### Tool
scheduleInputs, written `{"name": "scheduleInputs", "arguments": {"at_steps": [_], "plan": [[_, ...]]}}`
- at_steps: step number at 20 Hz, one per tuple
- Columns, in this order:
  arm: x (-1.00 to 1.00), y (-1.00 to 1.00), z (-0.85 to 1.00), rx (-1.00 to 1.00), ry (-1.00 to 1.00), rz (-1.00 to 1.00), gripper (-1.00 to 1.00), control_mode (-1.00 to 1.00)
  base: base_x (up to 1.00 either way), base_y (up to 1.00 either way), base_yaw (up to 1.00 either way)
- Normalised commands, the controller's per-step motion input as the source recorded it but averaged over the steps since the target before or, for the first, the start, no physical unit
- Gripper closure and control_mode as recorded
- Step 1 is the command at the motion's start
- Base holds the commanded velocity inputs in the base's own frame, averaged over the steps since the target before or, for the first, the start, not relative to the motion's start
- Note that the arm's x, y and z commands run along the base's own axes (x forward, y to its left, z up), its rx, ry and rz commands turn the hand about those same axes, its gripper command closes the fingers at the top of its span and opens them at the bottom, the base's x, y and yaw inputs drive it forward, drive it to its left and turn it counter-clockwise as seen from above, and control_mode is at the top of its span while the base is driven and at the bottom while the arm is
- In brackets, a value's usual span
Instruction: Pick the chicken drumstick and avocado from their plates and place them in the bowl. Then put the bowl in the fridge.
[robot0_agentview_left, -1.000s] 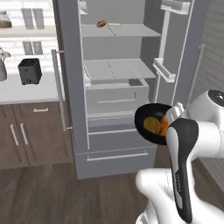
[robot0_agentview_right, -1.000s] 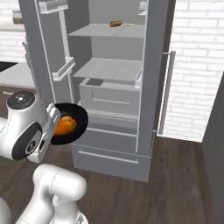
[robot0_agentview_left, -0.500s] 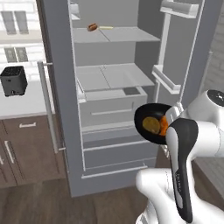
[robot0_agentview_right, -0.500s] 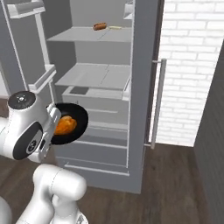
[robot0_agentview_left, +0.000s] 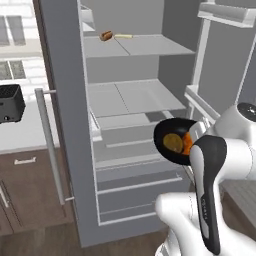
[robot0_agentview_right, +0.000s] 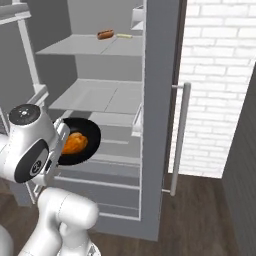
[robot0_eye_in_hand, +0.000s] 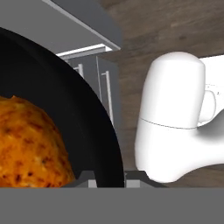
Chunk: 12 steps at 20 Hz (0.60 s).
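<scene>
The bowl (robot0_agentview_left: 172, 141), centre-right of the left base view, holds the chicken drumstick (robot0_agentview_right: 74, 143) and avocado (robot0_agentview_left: 173, 143); the gripper (robot0_eye_in_hand: 107, 178) is clamped on its rim. Tilted, it could spill before reaching the fridge (robot0_agentview_left: 135, 97) shelves.

We see a round black bowl (robot0_agentview_right: 85, 145) with a smooth matt finish, an orange-brown drumstick (robot0_eye_in_hand: 30, 144) with a rough mottled crust, a tall grey fridge (robot0_agentview_left: 70, 125) of smooth matt panels, and a dark wood-plank floor (robot0_agentview_right: 200, 215).

White arm (robot0_agentview_left: 227, 150), dark joints
</scene>
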Motion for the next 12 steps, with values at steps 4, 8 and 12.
{"name": "scheduleInputs", "arguments": {"at_steps": [4, 8, 12], "plan": [[0.00, 0.00, 0.00, 0.00, 0.00, 0.00, 1.00, 1.00, 0.44, 0.00, 0.00], [0.00, 0.00, 0.00, 0.00, 0.00, 0.00, 1.00, 1.00, 0.60, 0.05, 0.00], [0.00, 0.00, 0.00, 0.00, 0.00, 0.00, 1.00, 1.00, 0.60, 0.07, 0.00]]}}
